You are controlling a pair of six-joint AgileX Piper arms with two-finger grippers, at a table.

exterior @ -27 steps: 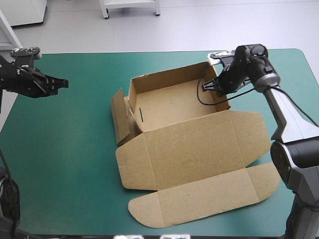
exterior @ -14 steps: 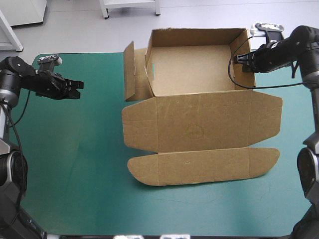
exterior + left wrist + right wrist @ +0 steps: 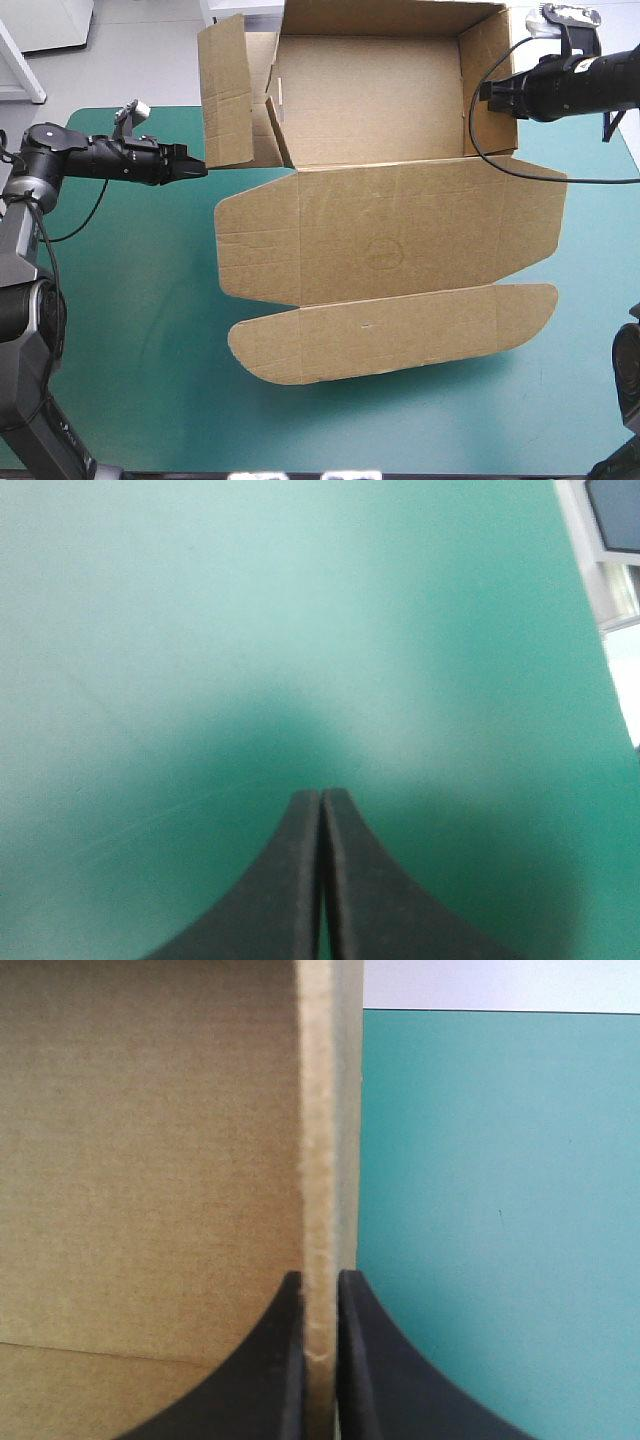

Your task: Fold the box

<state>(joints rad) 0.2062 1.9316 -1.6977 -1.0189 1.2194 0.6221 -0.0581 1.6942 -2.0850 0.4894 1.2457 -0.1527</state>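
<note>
Here, teal-green cover (image 3: 130, 330) beneath brown box (image 3: 390, 250), right pincer (image 3: 320, 1278) on wall.

This looks like a robot lab. A left arm (image 3: 80, 157) and a right arm (image 3: 585, 85) reach over a table (image 3: 130, 330) with a teal-green cover. Beyond it lie bare grey floor (image 3: 150, 50) and a white cabinet (image 3: 45, 15).
</note>
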